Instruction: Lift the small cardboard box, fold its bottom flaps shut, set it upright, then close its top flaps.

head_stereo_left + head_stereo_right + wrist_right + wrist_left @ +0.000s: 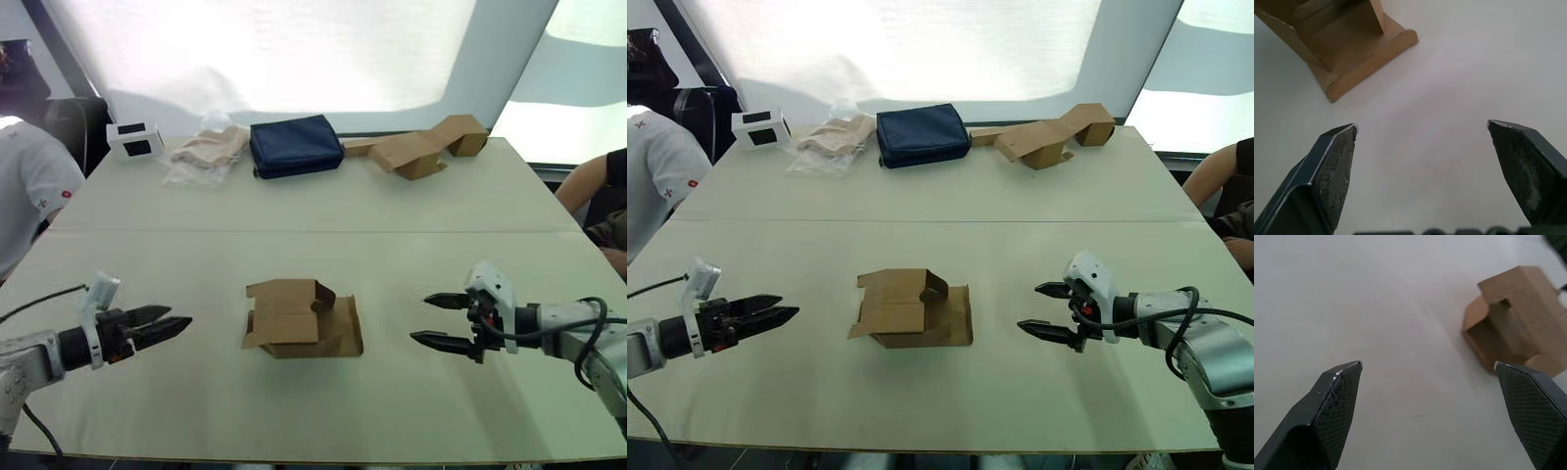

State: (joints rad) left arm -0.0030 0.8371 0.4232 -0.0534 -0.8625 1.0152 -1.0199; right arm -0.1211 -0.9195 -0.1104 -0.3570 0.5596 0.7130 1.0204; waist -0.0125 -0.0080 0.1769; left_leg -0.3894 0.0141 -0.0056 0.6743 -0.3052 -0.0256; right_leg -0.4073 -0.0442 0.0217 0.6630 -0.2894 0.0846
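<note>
The small cardboard box (299, 318) lies on its side in the middle of the near table half, its short flaps spread open on the tabletop. One flap edge shows a rounded notch (320, 304). My left gripper (167, 325) hovers open to the box's left, a short gap away, with the box (1518, 323) ahead of its fingers. My right gripper (438, 320) is open on the box's right side, also apart from it. A flap of the box (1352, 54) lies just beyond its fingers.
Along the table's far edge sit a white box with dark windows (135, 140), a crumpled clear bag (208, 153), a navy pouch (295, 145) and larger tan cardboard pieces (421, 147). People sit at the left (29, 186) and right (598, 196) table edges.
</note>
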